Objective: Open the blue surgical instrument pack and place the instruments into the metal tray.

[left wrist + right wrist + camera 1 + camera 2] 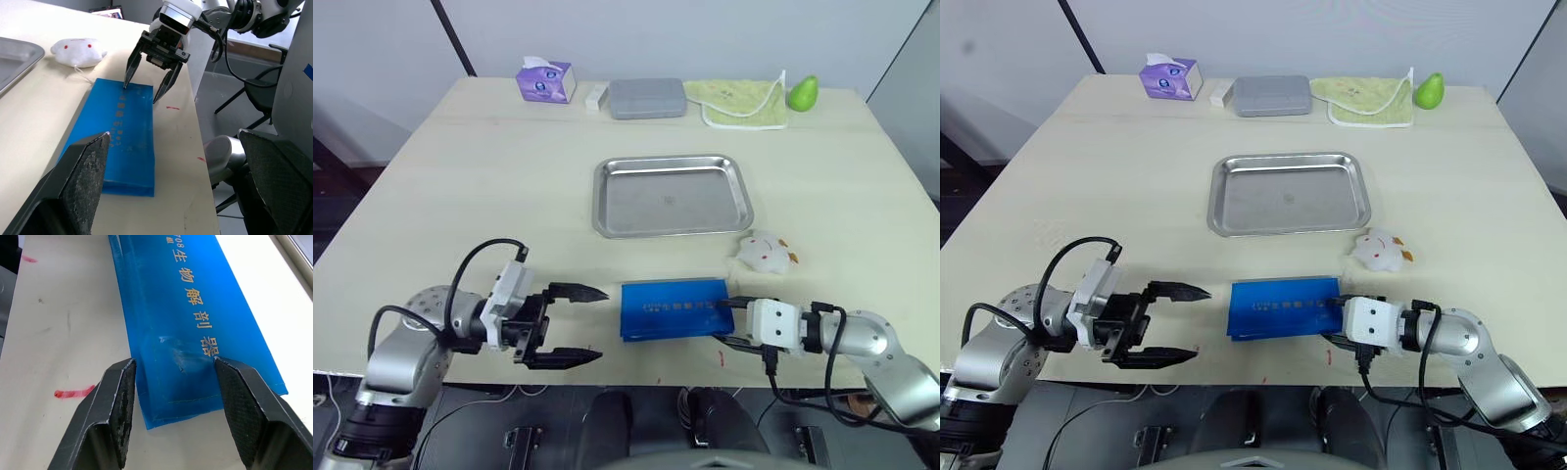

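Blue surgical instrument pack [676,308] lies flat, closed, at 6 o'clock from the empty metal tray [672,195]. Right claw [148,86] is spread over the pack's end, contact unclear. Left claw [579,325] is wide open at the pack's 9 o'clock.

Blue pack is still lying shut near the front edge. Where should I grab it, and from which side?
Probably by its short right end, coming in low from the robot's right. The blue surgical instrument pack lies flat and closed, so only its thin edges offer a pinch. The right hand is open and already reaches over that end, one finger at the near long side and the other over the pack. The left hand is open, clear of the other end.
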